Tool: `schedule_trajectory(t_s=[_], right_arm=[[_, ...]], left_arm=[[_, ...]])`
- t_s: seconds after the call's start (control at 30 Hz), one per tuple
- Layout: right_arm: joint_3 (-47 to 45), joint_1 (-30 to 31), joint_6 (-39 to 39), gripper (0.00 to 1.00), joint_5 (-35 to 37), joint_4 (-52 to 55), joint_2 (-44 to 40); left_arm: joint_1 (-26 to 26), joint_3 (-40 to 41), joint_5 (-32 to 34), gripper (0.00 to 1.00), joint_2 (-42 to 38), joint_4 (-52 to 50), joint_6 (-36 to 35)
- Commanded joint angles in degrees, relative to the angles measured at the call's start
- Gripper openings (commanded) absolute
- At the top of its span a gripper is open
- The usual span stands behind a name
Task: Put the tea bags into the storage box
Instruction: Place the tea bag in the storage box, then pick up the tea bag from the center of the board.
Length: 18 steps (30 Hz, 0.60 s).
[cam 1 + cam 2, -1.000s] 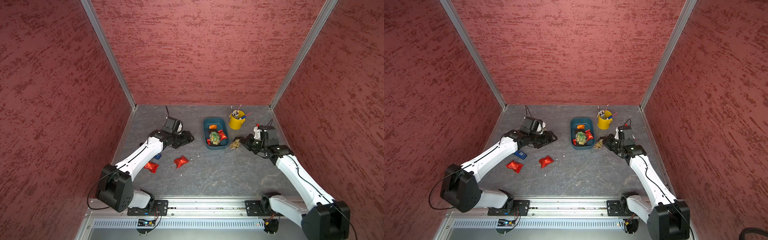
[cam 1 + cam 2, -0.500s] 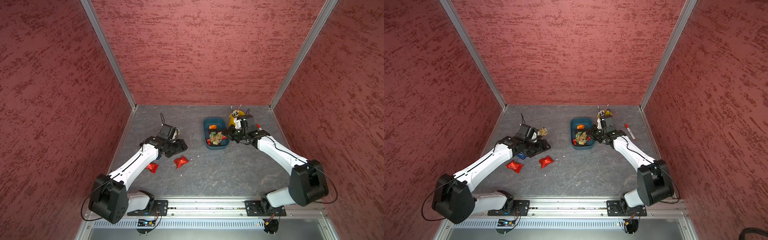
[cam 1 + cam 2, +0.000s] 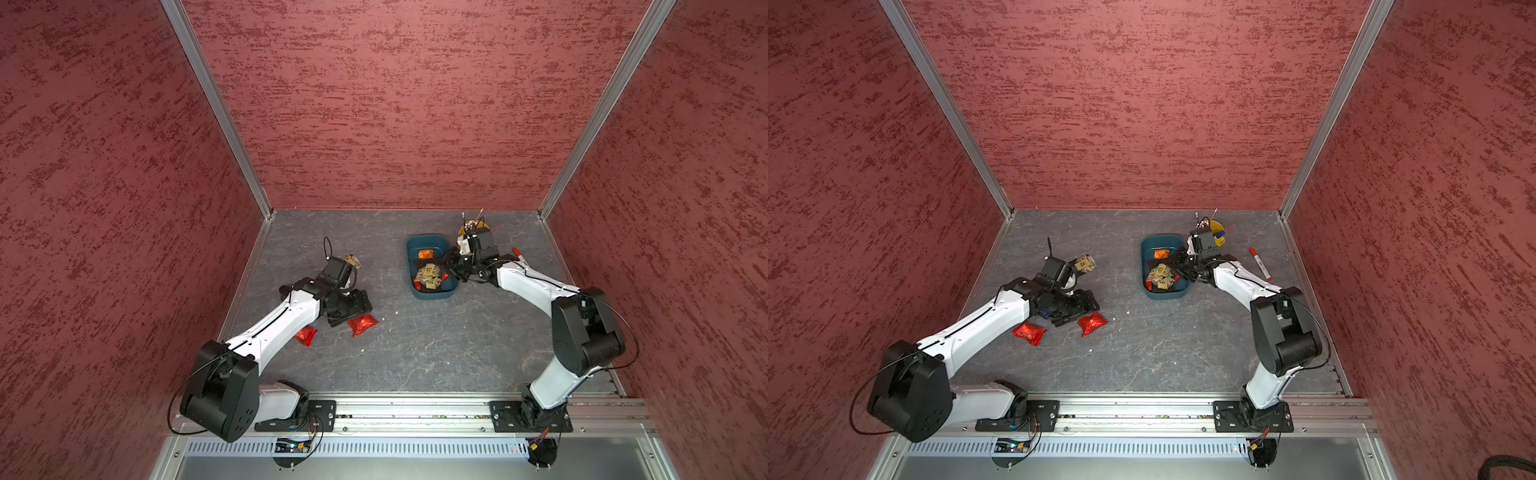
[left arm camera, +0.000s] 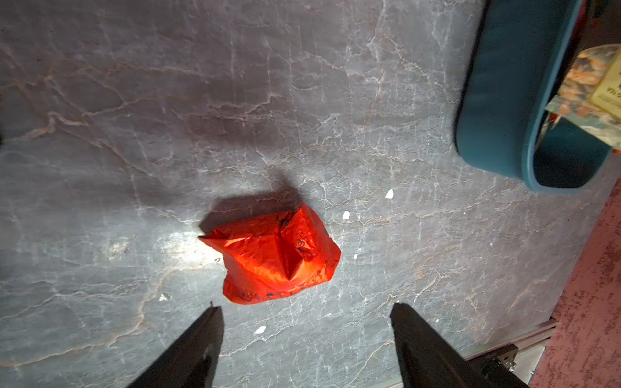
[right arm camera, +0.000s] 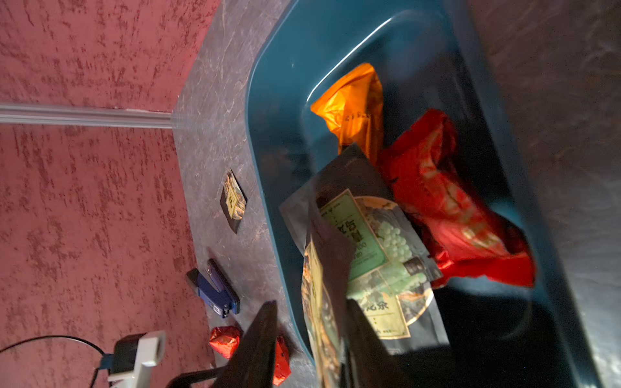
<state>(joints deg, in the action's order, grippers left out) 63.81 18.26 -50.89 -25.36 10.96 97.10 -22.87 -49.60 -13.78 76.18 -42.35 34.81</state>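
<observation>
Nearest, a red tea bag is left on the table; a second red bag is framed by the wide-spread left gripper. Beyond, a sachet is left outside. Several packets are stowed in the storage box, where one more is seen between the parted jaws of the right gripper.

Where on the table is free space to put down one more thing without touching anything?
The widest bare patch lies between the storage box, the two red packets and the front rail. The back-wall strip behind the box is bare. Crowded: around the left gripper, and at the box's other side, where right gripper, yellow cup and marker cluster.
</observation>
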Motion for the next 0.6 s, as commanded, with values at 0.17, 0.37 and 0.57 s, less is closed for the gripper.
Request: schedule_trajectory(t_s=[0.17, 0.37, 0.57], right_arm=[[4.17, -0.13, 5.08, 0.59, 6.40, 10.28, -6.22], [4.74, -0.07, 8.11, 0.68, 10.31, 17.05, -10.16], [4.57, -0.12, 8.60, 0.69, 10.52, 19.22, -12.26]], left_arm=[[-2.18, -1.01, 1.41, 0.85, 3.63, -0.89, -1.23], [-4.48, -2.24, 3.60, 0.86, 7.02, -1.82, -1.83], [-5.77, -3.81, 5.97, 0.87, 10.19, -3.79, -2.50]])
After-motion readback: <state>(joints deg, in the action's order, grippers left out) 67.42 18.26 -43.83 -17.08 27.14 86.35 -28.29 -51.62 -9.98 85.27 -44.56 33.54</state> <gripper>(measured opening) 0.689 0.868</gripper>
